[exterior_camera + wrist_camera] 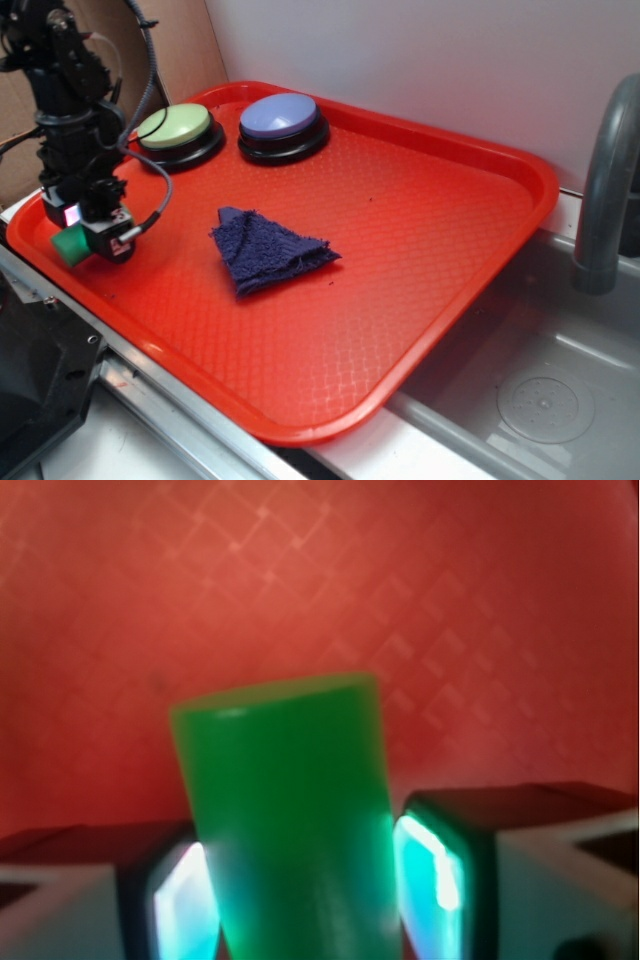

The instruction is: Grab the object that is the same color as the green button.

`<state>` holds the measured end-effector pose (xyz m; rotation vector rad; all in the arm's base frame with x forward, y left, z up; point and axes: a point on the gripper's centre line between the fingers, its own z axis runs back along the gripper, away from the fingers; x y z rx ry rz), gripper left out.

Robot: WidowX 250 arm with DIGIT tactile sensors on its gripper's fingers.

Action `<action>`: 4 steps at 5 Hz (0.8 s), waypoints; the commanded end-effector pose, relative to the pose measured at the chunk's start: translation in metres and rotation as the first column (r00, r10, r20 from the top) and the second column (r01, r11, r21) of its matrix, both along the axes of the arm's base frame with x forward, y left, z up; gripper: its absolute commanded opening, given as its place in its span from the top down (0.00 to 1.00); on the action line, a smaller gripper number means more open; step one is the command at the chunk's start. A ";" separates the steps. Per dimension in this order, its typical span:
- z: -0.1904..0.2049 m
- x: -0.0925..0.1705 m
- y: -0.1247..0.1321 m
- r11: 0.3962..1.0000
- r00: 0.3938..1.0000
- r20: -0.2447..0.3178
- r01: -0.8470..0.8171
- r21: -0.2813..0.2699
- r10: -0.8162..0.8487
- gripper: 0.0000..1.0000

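Between the two pads of the gripper (300,890) stands the green cylinder (285,810), flanked closely on both sides in the wrist view; the jaws appear closed on it, holding it above the red tray (470,250). Beyond the gripper, toward the tray's far edge, sit the green button (176,127) and, beside it, the blue-purple button (279,117); a dark blue cloth (268,250) lies off to one side. Risk, as judged: the cylinder leans slightly between the pads, so a soft, compressible body held off-axis could rotate or slip out during lifting.
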<state>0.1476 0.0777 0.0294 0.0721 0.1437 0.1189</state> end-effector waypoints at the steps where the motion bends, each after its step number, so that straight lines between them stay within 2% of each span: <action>1: 0.082 0.040 -0.036 0.996 0.988 0.151 -0.029 -0.080 0.041 1.00; 2: 0.112 0.059 -0.062 0.990 0.972 0.233 0.050 -0.130 -0.018 1.00; 3: 0.131 0.070 -0.088 0.987 0.959 0.275 0.104 -0.121 -0.068 1.00; 4: 0.142 0.083 -0.118 0.980 0.949 0.305 0.134 -0.147 -0.083 1.00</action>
